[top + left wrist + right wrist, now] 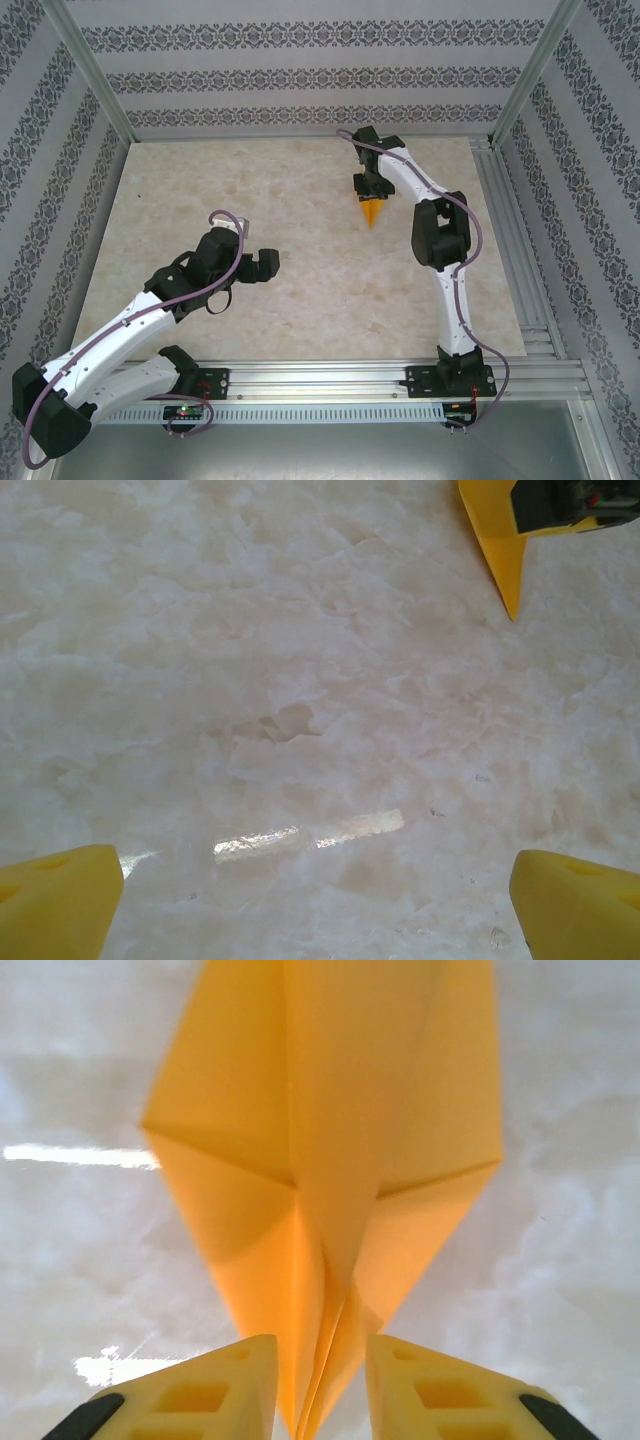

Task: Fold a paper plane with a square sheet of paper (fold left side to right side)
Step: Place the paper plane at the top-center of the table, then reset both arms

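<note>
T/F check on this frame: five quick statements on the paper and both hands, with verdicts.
1. The left hand is open above the table. True.
2. The paper is a flat square sheet. False: it is folded into a pointed paper plane with creases.
3. The paper plane lies beside the left hand. False: it is at the right hand, well apart from the left one.
4. The right hand's fingers flank the paper plane. True.
5. In the top view the paper plane's tip points toward the table's near edge. True.
</note>
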You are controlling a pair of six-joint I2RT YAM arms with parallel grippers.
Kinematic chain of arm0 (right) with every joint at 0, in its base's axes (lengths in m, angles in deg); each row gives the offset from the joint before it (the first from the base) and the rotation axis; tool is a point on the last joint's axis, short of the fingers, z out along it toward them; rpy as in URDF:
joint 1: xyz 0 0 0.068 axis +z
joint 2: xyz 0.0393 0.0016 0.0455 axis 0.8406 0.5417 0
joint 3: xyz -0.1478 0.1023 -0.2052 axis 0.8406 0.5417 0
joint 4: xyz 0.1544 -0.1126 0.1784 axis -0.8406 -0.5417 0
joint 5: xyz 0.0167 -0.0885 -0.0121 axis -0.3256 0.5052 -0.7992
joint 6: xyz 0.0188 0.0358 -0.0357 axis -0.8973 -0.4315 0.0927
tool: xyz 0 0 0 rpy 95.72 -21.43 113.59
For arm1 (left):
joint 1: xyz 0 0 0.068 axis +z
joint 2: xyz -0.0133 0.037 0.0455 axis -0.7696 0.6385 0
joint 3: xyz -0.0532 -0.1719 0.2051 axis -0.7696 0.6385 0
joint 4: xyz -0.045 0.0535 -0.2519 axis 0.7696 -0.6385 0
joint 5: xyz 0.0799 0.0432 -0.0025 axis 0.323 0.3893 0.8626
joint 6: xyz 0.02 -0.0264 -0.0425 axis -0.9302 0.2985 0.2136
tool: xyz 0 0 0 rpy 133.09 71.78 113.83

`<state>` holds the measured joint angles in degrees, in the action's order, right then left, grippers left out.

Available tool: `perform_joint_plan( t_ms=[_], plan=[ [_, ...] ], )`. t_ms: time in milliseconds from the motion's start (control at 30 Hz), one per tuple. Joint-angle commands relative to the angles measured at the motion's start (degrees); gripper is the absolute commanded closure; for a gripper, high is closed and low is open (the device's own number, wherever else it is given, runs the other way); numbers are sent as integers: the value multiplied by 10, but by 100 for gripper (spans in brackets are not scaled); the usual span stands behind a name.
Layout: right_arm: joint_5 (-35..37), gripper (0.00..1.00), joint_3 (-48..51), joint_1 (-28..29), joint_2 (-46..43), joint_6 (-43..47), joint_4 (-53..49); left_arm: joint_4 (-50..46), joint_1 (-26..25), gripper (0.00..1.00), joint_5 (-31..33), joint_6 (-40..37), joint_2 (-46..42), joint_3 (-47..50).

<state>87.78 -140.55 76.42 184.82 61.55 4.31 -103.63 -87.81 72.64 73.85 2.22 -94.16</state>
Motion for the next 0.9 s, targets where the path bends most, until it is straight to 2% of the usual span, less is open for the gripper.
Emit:
perform_joint_plan(
  t_ms=[0,133,333,467,600,733,867],
  plan=[
    [32,69,25,13,-85,1,-14,-8,8,0,25,3,-3,-15],
    [48,65,102,21,-197,-7,10,-2,8,0,88,13,-2,-22],
    [44,56,318,13,-426,-18,108,16,24,0,201,6,-3,-33],
    [35,48,469,-8,-568,-14,186,65,60,0,233,-15,-14,-16],
    [58,34,604,-37,-683,-5,263,121,94,0,284,-52,-18,14],
    [84,3,733,-69,-779,2,362,194,118,0,382,-100,-13,63],
    [110,2,845,-103,-839,23,486,295,137,0,412,-168,-13,127]
  ],
)
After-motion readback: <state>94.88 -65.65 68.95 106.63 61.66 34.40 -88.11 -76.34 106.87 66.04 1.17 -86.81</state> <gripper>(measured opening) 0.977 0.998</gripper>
